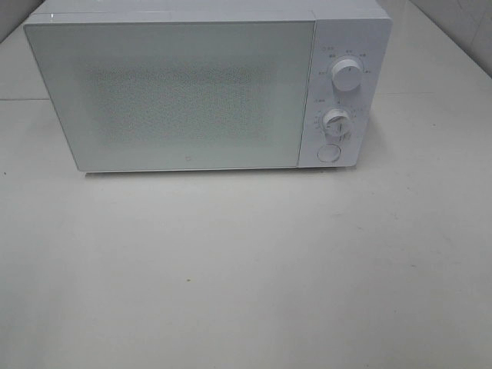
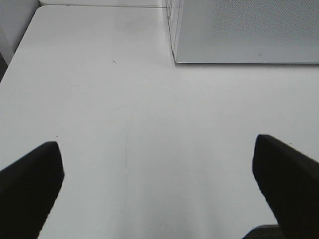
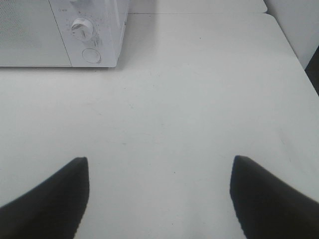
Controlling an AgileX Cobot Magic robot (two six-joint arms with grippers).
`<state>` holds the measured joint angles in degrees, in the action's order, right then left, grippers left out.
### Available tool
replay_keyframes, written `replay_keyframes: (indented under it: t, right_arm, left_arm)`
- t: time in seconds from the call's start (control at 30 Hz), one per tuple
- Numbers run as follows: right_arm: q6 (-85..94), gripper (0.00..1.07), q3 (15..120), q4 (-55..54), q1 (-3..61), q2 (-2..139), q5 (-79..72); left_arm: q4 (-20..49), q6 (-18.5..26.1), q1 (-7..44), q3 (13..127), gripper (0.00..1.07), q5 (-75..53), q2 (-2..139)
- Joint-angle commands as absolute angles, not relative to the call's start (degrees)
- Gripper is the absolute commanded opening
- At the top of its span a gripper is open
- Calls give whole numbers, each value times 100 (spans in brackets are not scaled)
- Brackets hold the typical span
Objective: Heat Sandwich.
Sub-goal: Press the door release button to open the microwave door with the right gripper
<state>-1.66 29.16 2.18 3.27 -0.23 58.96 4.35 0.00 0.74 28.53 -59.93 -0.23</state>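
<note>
The sandwich is out of view in all three views. A white microwave stands at the back of the white table with its door shut; two knobs and a round button sit on its right panel. It also shows in the left wrist view and the right wrist view. My left gripper is open and empty above bare table, well in front of the microwave's left corner. My right gripper is open and empty, in front of the microwave's right side. Neither gripper shows in the exterior view.
The white table stretches in front of the microwave. Its left edge and right edge show in the wrist views, with a wall beyond each.
</note>
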Motion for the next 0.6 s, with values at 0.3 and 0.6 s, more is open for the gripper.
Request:
replay_keyframes:
  t: [0.3,0.6]
  right_arm:
    - [-138,75,3100,166,281,275,5449]
    - [-149,75,3105,63,281,1369,4463]
  left_arm:
    - [447,0,63,2825,98,-5919,-155]
    - [447,0,63,2825,98,-5919,-155]
